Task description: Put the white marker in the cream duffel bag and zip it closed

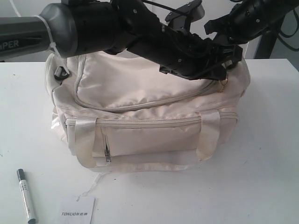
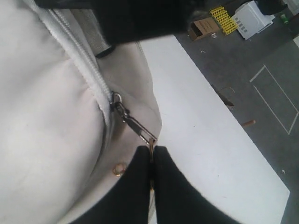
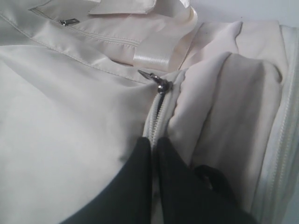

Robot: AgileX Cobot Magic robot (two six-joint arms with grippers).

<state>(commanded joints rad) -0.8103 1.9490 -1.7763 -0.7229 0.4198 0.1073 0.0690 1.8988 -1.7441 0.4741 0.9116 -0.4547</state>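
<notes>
The cream duffel bag (image 1: 140,107) stands in the middle of the white table, its curved top zipper (image 1: 140,105) drawn together. On the table at the front left, well apart from the bag, lies the white marker (image 1: 26,195) with its dark cap. My left arm reaches across the bag's top to its right end. There my left gripper (image 2: 152,153) is shut on the gold chain pull (image 2: 135,125), which hangs from the slider (image 2: 115,99). My right gripper (image 3: 153,140) is shut on the bag's zipper seam just below a slider (image 3: 161,86).
A white "TONLION" card (image 1: 77,211) lies at the front edge, right of the marker. Both dark arms crowd above the bag's right end. The table edge (image 2: 224,126) runs close beside the bag, with the floor and boxes (image 2: 219,21) beyond.
</notes>
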